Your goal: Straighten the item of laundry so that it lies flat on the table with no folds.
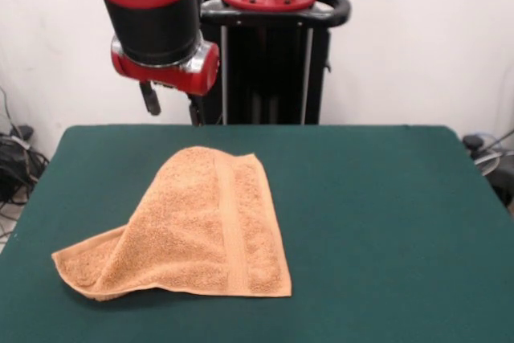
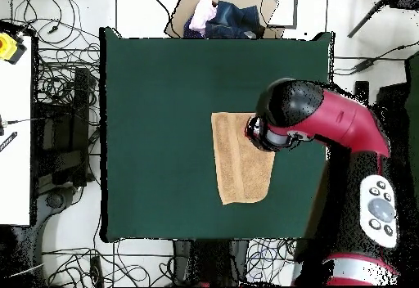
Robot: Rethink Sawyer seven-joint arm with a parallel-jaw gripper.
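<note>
The orange-tan towel [image 1: 201, 230] lies on the dark green table [image 1: 385, 198], left of centre in the front view. Its left side is folded over, with a loose corner sticking out at the near left. A woven band [image 1: 233, 234] runs down it. My gripper [image 1: 172, 106] hangs open and empty high above the towel, not touching it. In the overhead view the towel [image 2: 237, 166] lies on the table [image 2: 155, 96], and the red and black arm [image 2: 282, 121] covers its right edge and hides the gripper.
The black pedestal [image 1: 269, 54] stands behind the table's far edge. Cables [image 1: 16, 158] lie on the floor at the left. A cardboard box with clothes [image 2: 221, 15] sits past the table's near side. A white bench [image 2: 12, 121] stands at the left in the overhead view.
</note>
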